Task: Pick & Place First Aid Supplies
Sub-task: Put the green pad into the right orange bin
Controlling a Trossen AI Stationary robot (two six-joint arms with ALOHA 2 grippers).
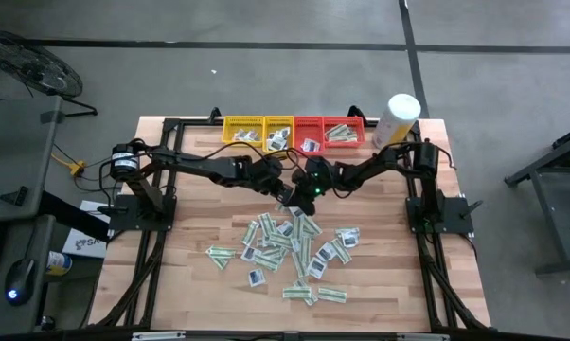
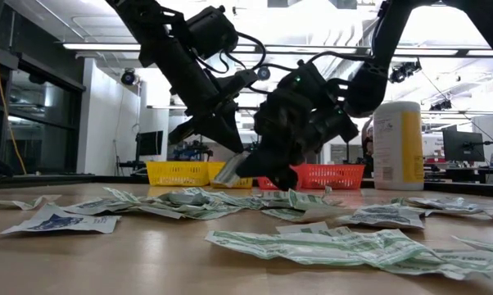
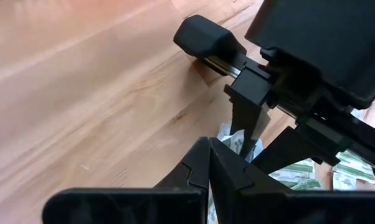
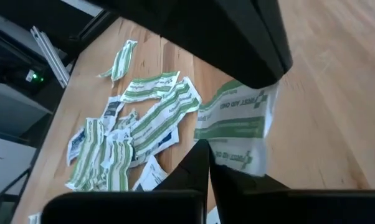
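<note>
A white-and-green strip packet (image 4: 237, 124) hangs in the air between my two grippers above the table's middle. It also shows in the low view as packet (image 2: 232, 164). My left gripper (image 1: 287, 196) comes from the left, and my right gripper (image 1: 310, 193) from the right. The two meet tip to tip and both are shut. Below and nearer lies the heap of loose packets (image 1: 290, 248), flat on the wood. These are green-striped strips and small white squares with dark blue centres. My left gripper (image 3: 209, 157) is shut on the packet's upper edge (image 4: 250, 93), pinched between the two fingers. Its own body hides the exact place. The packet hangs clear of the table below it. My right gripper (image 4: 206, 152) pinches the same packet at its lower edge (image 4: 228, 155), from the table's right side, slanting down.
Two yellow trays (image 1: 245, 130) and two red trays (image 1: 342, 131) stand in a row at the far edge, each holding some packets. The tall white-and-yellow canister (image 1: 399, 118) stands at the far right corner. Bare wood (image 1: 200, 180) lies left of the grippers.
</note>
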